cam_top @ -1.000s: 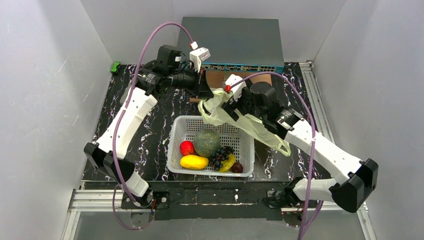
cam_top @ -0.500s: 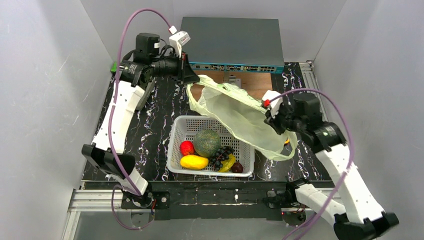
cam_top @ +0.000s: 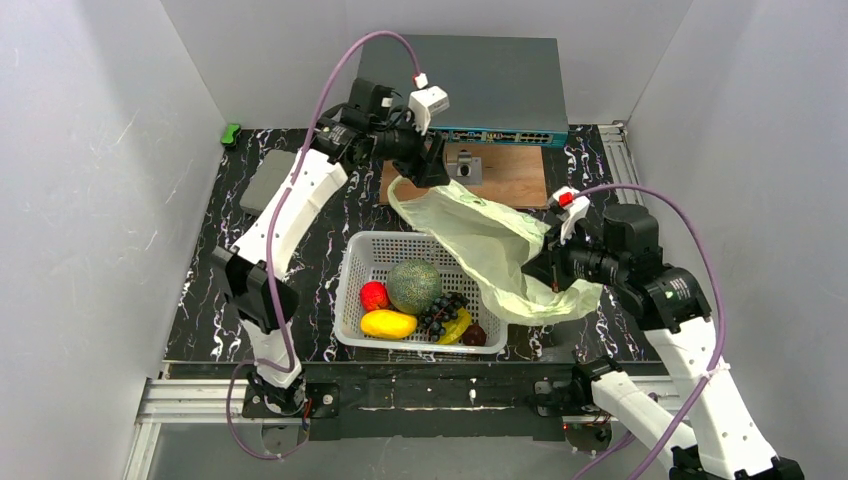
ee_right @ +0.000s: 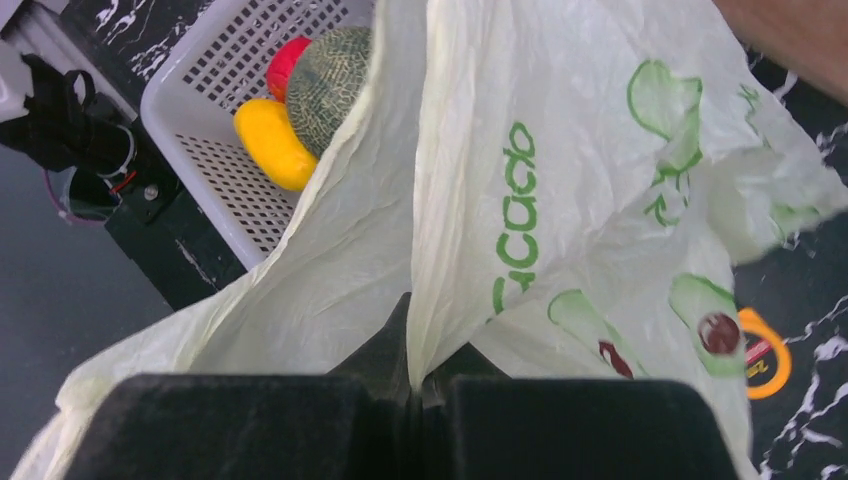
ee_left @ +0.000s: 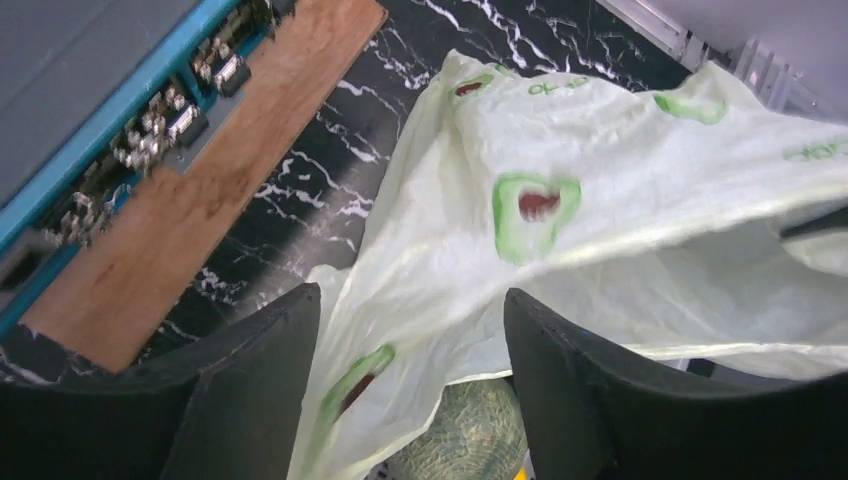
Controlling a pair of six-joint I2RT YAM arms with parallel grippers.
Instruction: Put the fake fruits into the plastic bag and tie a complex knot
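The plastic bag (cam_top: 480,245), pale green with avocado prints, drapes from the back of the table across the far right corner of the white basket (cam_top: 352,290). My right gripper (ee_right: 415,385) is shut on a fold of the bag (ee_right: 560,150) at its right end. My left gripper (ee_left: 410,340) stands open at the bag's far left end, with the film (ee_left: 600,210) loose between its fingers (ee_left: 250,385). In the basket lie the fake fruits: melon (cam_top: 413,285), red fruit (cam_top: 374,295), mango (cam_top: 388,323), grapes (cam_top: 440,310), banana (cam_top: 458,328) and plum (cam_top: 475,335).
A grey network switch (cam_top: 465,85) stands at the back, with a wooden board (cam_top: 515,175) and a small grey block (cam_top: 465,165) in front of it. A yellow tape measure (ee_right: 765,355) lies under the bag's right edge. A green object (cam_top: 231,132) sits far left.
My left gripper has opened, let go of the bag's corner and swung to the right. The right gripper has moved toward the front with the bag, which now sags over the basket.
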